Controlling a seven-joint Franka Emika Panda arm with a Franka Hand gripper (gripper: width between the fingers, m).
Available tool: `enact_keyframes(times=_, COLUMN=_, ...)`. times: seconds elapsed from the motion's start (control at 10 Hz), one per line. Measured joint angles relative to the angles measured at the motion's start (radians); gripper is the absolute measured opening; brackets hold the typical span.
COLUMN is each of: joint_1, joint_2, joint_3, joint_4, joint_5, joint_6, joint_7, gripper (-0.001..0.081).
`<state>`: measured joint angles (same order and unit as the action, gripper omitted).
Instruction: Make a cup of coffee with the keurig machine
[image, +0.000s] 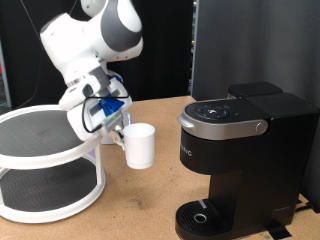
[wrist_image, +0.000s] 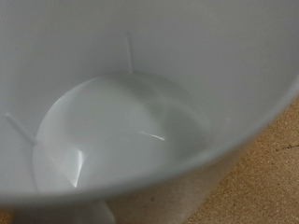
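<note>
We saw the claw (image: 118, 128) grasping the white cup (image: 139, 145) at its handle side, held between the two-tier rack (image: 50, 165) and the black keurig machine (image: 235, 160), above the bench (image: 140, 205).

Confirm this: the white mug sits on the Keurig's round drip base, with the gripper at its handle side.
Not quite. The exterior view shows the white mug held above the wooden table, apart from the Keurig machine; its drip base is bare. The gripper is indeed at the mug's side.
</note>
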<state>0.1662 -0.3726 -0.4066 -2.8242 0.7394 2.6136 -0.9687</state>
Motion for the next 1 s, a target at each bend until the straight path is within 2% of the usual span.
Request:
enact_keyframes(times=0.3, joint_1=0.06, joint_2=0.088, joint_3=-0.003, joint_4=-0.001, joint_5=0.154, joint_6=0.07, joint_7=-0.134, gripper=0.007)
enact_keyframes(times=0.5, joint_1=0.086, joint_2=0.139, joint_3=-0.003, joint_4=0.001, joint_5=0.266, joint_6=0.101, joint_7=-0.232, gripper=0.007)
enact_keyframes(times=1.0, joint_1=0.104, joint_2=0.267, joint_3=0.001, joint_4=0.019, joint_5=0.521, joint_6=0.139, joint_7=-0.474, gripper=0.007)
